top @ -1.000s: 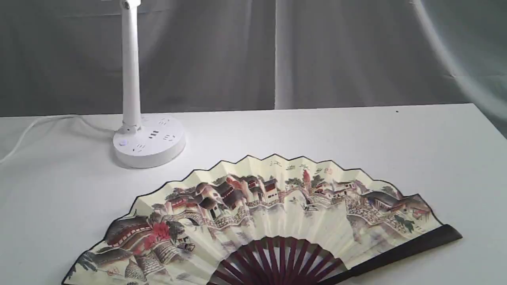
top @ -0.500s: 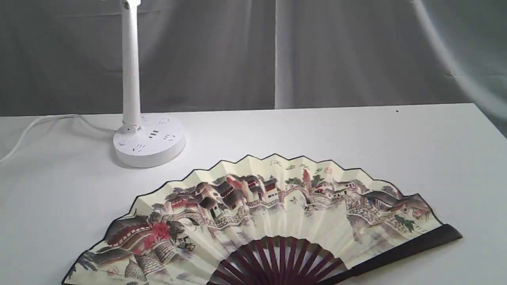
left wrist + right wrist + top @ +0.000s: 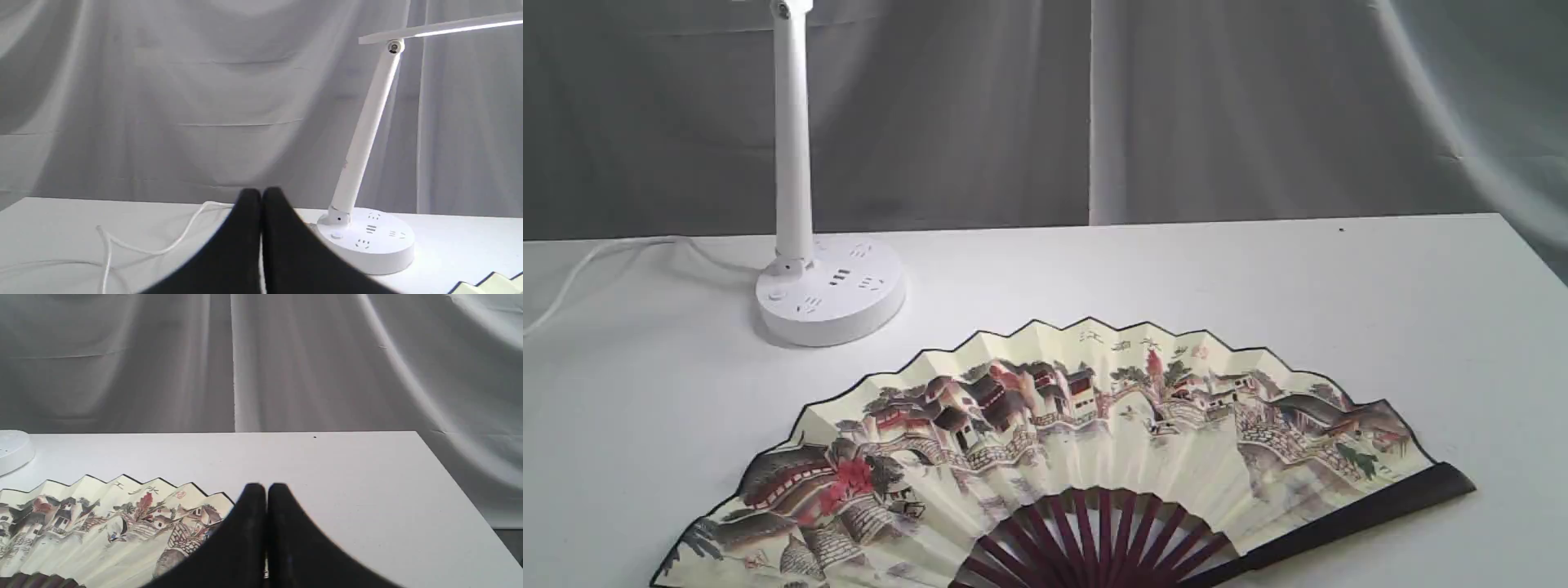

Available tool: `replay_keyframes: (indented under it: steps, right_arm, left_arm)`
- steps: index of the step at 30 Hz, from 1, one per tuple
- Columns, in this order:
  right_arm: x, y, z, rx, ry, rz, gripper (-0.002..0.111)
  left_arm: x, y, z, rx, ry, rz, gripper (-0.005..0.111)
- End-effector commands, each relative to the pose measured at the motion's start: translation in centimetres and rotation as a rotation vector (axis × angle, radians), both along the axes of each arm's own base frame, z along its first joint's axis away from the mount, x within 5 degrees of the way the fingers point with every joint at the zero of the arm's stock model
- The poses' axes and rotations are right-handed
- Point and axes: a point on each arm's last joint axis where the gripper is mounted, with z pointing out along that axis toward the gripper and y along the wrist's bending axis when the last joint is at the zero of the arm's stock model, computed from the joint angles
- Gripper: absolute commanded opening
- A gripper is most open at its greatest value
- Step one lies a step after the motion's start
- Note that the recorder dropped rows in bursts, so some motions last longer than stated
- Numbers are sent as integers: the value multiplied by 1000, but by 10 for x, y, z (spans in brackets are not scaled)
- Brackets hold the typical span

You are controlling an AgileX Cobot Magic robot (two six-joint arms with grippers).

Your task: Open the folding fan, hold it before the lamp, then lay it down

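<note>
The left gripper [image 3: 261,201] is holding its two black jaws pressed tight together, tip against tip, gripping nothing. The right gripper [image 3: 266,495] is doing the same, its jaws meeting flat along their length with nothing pinched between them. Neither pair seems to be touching anything on the worktop [image 3: 1176,269]. The folding fan [image 3: 1078,433] is lying fully spread and flat on that worktop, painted face up, near the front edge. Its long axis is running left to right across the exterior view. The scalloped paper edge is pointing away toward the grey curtain [image 3: 1258,106], and the maroon ribs [image 3: 1094,531] are converging toward the near side, where the pivot is running out of the picture. The dark guard [image 3: 1364,514] is closing off its right end. The lamp [image 3: 792,163] is standing upright behind the fan's left half, clear of it. Its round base [image 3: 833,302] is sitting on the worktop and its white cord [image 3: 596,253] is trailing off to the left. In the right wrist view the fan's right portion is showing just beyond the closed jaws.
</note>
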Motion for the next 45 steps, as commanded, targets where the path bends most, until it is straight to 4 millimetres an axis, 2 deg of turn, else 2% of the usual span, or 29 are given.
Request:
replay_keyframes:
  steps: [1,5,7,11,29,45]
  right_arm:
    - [0,0,-1,5,-4,-1,0]
    - [0,0,-1,5,-4,-1,0]
    - [0,0,-1,5,-4,-1,0]
    - [0,0,-1,9,-4,-2,0]
    - [0,0,-1,5,-4,-1,0]
    - [0,0,-1,8,-4,-2,0]
  left_arm:
    - [0,-1,-6,81,64,-8,0]
    - [0,-3,-17,173,192,-27,0]
    - [0,-4,-21,149,233,-40,0]
    - [0,-6,-20,34,212,-60,0]
    - [0,-6,-23,-170,224,-63,0]
    - [0,-6,-23,-152,226,-60,0]
